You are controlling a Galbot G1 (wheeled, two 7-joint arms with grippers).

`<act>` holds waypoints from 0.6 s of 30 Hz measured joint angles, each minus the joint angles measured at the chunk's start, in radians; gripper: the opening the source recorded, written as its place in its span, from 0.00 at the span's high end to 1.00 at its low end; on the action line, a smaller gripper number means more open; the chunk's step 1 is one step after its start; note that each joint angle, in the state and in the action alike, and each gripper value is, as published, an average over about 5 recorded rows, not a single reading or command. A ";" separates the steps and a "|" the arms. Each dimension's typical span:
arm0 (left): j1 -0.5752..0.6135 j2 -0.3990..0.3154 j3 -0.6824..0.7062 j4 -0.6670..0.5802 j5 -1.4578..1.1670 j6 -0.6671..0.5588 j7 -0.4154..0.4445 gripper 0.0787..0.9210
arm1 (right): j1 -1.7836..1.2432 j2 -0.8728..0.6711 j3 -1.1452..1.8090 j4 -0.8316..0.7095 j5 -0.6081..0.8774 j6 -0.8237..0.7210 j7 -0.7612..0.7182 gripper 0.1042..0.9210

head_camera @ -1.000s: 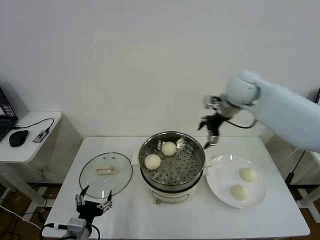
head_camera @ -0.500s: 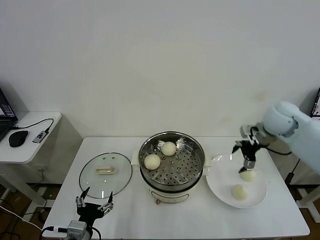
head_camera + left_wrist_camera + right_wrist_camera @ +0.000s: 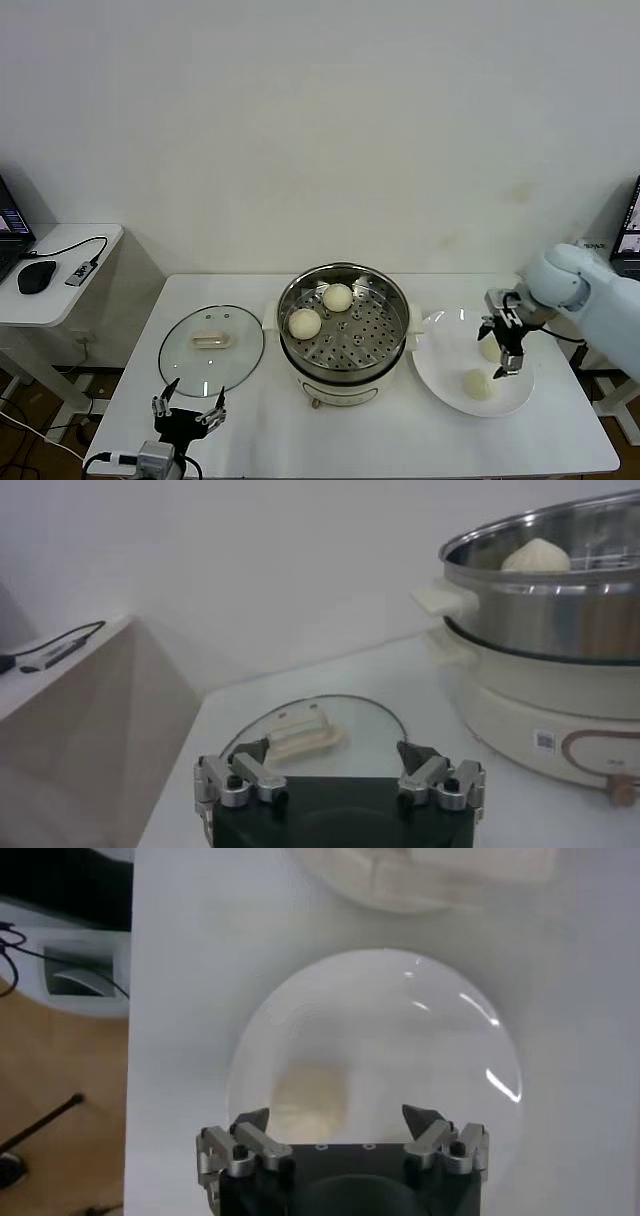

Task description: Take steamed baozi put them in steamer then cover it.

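The steamer stands mid-table with two baozi in its steel basket. Two more baozi lie on the white plate at the right: one is in front, the other is partly behind my right gripper. That gripper is open and empty, low over the plate. In the right wrist view it hangs above the plate, with a baozi below it near one finger. The glass cover lies flat to the left of the steamer. My left gripper is open and parked at the front left.
The left wrist view shows the cover just ahead of the left gripper, and the steamer beyond it. A side table with a mouse and a cable stands at the far left. The steamer's base edges the right wrist view.
My right gripper has moved from the steamer's back right rim to the right and down over the plate, and it is now lower, by the rear baozi. The left arm has barely moved.
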 measured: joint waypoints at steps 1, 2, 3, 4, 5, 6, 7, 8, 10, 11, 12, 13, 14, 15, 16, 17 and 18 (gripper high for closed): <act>-0.001 -0.001 0.001 0.002 0.001 0.001 0.000 0.12 | -0.007 0.004 0.002 -0.004 -0.005 0.002 0.001 0.12; -0.002 -0.001 0.001 0.005 0.001 0.001 0.001 0.12 | -0.014 0.008 0.004 -0.009 -0.011 0.004 0.003 0.12; -0.003 -0.001 0.001 0.006 0.002 0.001 0.001 0.12 | -0.021 0.011 0.005 -0.013 -0.016 0.006 0.004 0.12; -0.002 -0.001 0.001 0.009 0.002 0.001 0.002 0.12 | -0.027 0.015 0.007 -0.018 -0.021 0.008 0.005 0.12; -0.002 0.000 0.000 0.011 0.003 0.001 0.002 0.12 | -0.032 0.018 0.009 -0.022 -0.026 0.010 0.007 0.12; -0.002 0.000 -0.001 0.013 0.003 0.001 0.003 0.12 | -0.038 0.021 0.011 -0.026 -0.031 0.012 0.009 0.12; -0.002 0.000 -0.001 0.015 0.003 0.001 0.003 0.12 | -0.043 0.024 0.013 -0.030 -0.035 0.014 0.011 0.12; -0.003 0.000 -0.001 0.018 0.003 0.001 0.003 0.12 | -0.048 0.027 0.016 -0.033 -0.039 0.015 0.013 0.12; -0.005 0.000 -0.001 0.022 0.004 0.001 0.003 0.12 | -0.058 0.029 0.019 -0.038 -0.048 0.017 0.017 0.12; -0.007 -0.001 -0.001 0.024 0.004 0.001 0.003 0.12 | -0.063 0.030 0.020 -0.041 -0.052 0.017 0.020 0.12; -0.008 -0.001 0.000 0.026 0.004 0.001 0.002 0.12 | -0.067 0.030 0.022 -0.043 -0.055 0.018 0.022 0.12; -0.009 -0.002 0.001 0.029 0.004 0.001 0.002 0.12 | -0.072 0.031 0.023 -0.046 -0.058 0.018 0.025 0.12; -0.009 -0.002 0.002 0.031 0.005 0.001 0.002 0.12 | -0.076 0.032 0.025 -0.049 -0.061 0.019 0.028 0.12; -0.010 -0.002 0.003 0.033 0.005 0.001 0.002 0.12 | -0.081 0.033 0.028 -0.052 -0.064 0.019 0.031 0.12; -0.010 -0.002 0.003 0.035 0.005 0.000 0.002 0.12 | -0.086 0.035 0.031 -0.055 -0.067 0.020 0.033 0.12; -0.010 -0.002 0.003 0.037 0.005 0.000 0.002 0.12 | -0.091 0.037 0.033 -0.057 -0.069 0.020 0.036 0.12; -0.011 -0.002 0.003 0.039 0.005 0.000 0.002 0.12 | -0.096 0.040 0.036 -0.060 -0.072 0.021 0.038 0.12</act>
